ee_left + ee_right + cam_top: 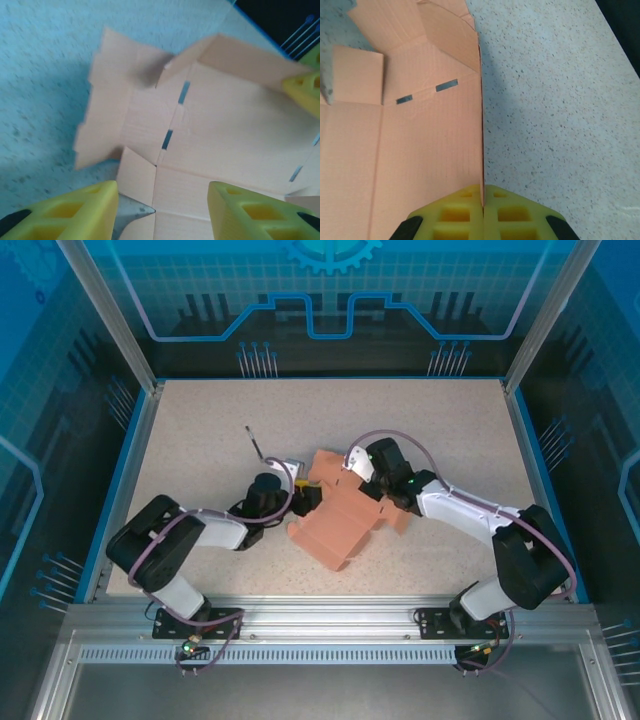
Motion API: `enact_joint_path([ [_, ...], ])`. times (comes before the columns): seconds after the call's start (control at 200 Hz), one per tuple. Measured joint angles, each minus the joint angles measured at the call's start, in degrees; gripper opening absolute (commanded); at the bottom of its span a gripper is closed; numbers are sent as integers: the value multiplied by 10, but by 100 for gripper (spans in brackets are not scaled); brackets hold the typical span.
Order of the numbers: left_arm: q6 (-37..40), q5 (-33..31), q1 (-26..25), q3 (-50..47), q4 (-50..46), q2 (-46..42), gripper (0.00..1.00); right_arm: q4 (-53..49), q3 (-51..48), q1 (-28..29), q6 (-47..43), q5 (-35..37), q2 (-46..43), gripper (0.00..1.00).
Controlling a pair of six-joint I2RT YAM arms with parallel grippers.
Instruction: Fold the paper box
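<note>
The paper box, a salmon-orange die-cut cardboard sheet with several flaps raised, lies near the middle of the bench, a little toward its near edge, between the two arms. The right gripper has its jaws clenched on one edge of the sheet, at the box's far side, while the left gripper hovers over the sheet's left part with its jaws apart and nothing gripped between them. A thin dark stick lies left of the box, toward the far edge, apart from it.
</note>
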Motion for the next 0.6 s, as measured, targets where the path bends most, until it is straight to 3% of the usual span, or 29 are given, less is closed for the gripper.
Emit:
enact_joint_path([
  [0.125, -10, 35, 34, 2, -22, -40, 56, -30, 29, -36, 5, -75, 0, 0],
  [0.3, -9, 82, 38, 38, -74, -56, 59, -58, 56, -73, 7, -148, 0, 0],
  [0.6, 7, 120, 38, 142, -152, -37, 64, -85, 69, -78, 9, -193, 0, 0],
])
